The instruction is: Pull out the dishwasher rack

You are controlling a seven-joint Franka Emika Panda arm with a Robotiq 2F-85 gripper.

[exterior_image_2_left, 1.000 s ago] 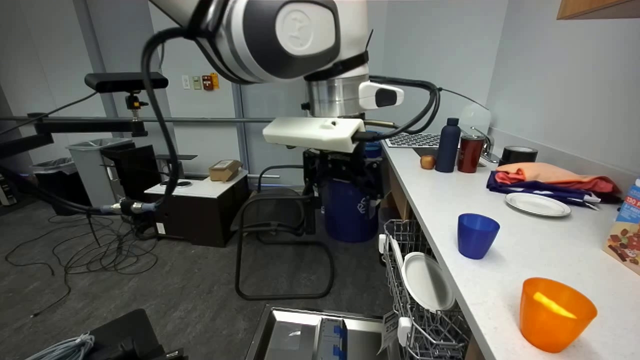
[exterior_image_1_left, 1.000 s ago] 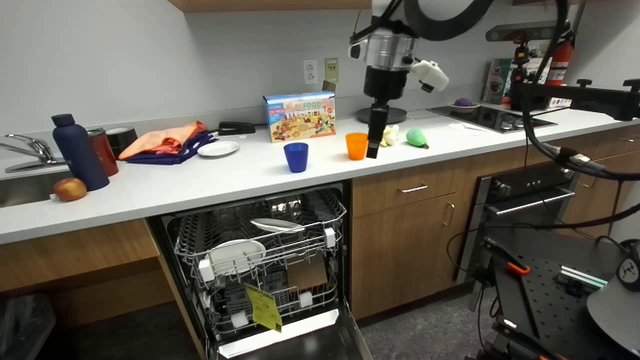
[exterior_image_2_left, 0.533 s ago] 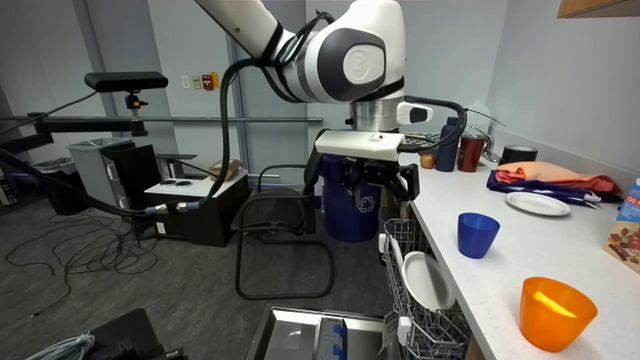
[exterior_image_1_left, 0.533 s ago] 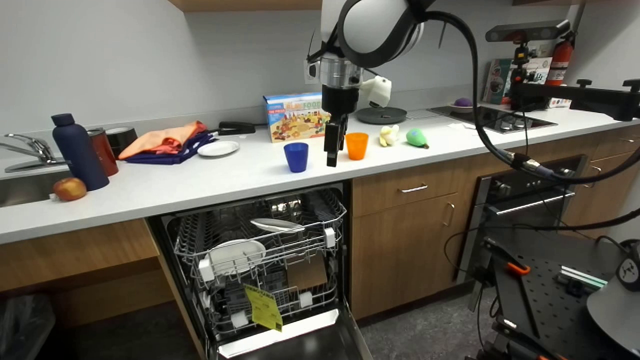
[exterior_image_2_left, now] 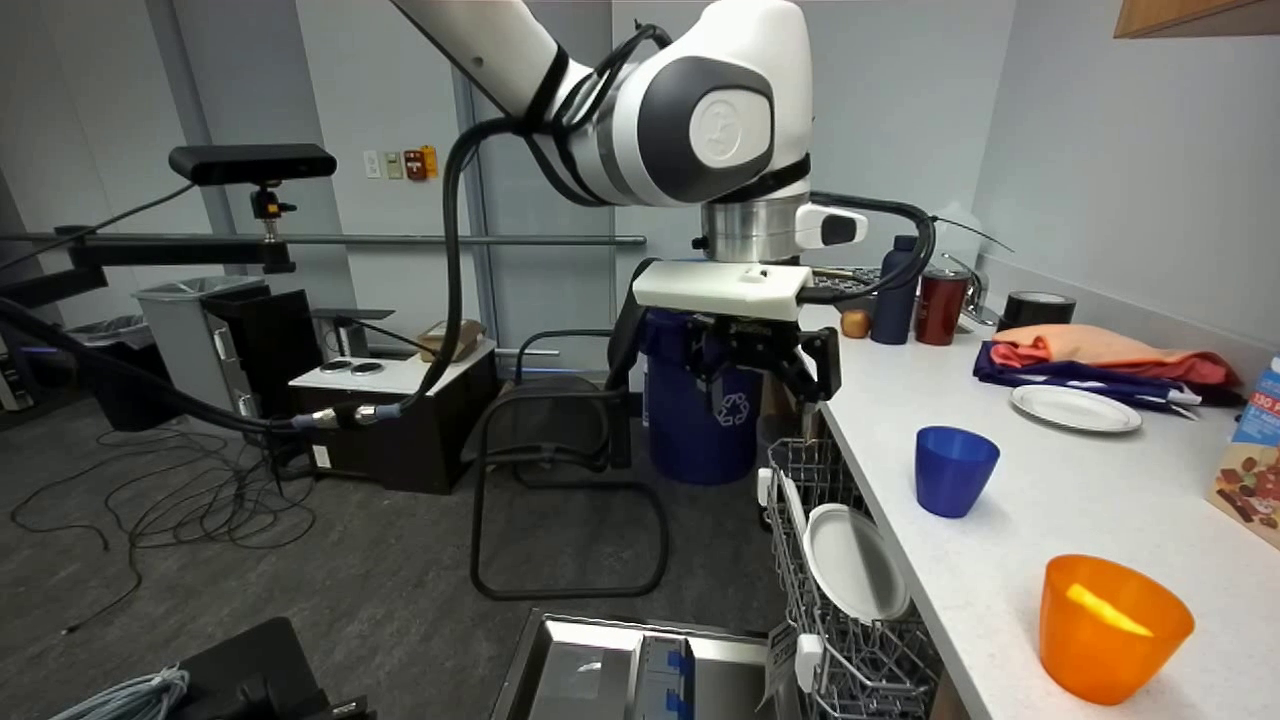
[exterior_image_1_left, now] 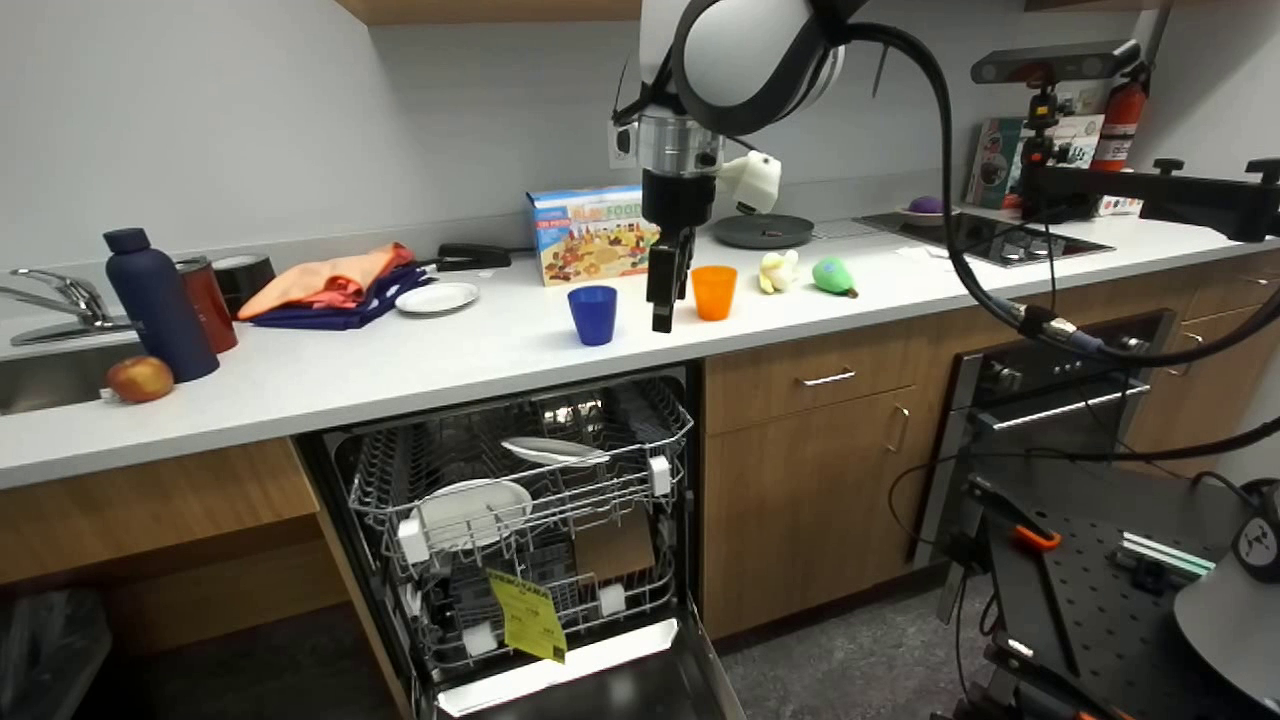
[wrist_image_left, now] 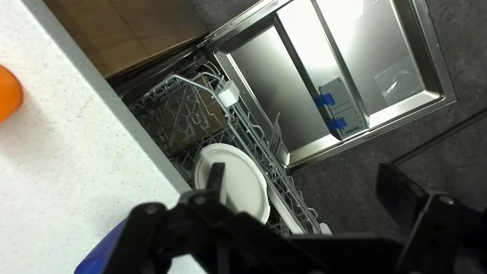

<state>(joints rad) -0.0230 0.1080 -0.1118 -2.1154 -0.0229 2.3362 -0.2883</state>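
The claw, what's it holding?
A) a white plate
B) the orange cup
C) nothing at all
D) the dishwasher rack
C: in the wrist view the claw stands wide open, its fingers apart with nothing gripped between them, and the dishwasher rack lies below, ungripped.

The gripper [wrist_image_left: 300, 173] pokes in from six o'clock, its fingers [wrist_image_left: 399, 190] wide apart, one in front of a white plate [wrist_image_left: 243, 177] in the wire rack [wrist_image_left: 276, 167]. The rack runs from ten o'clock to five. A shiny door [wrist_image_left: 319, 57] lies at two. An orange cup [wrist_image_left: 8, 93] is on the counter [wrist_image_left: 80, 160] at nine.
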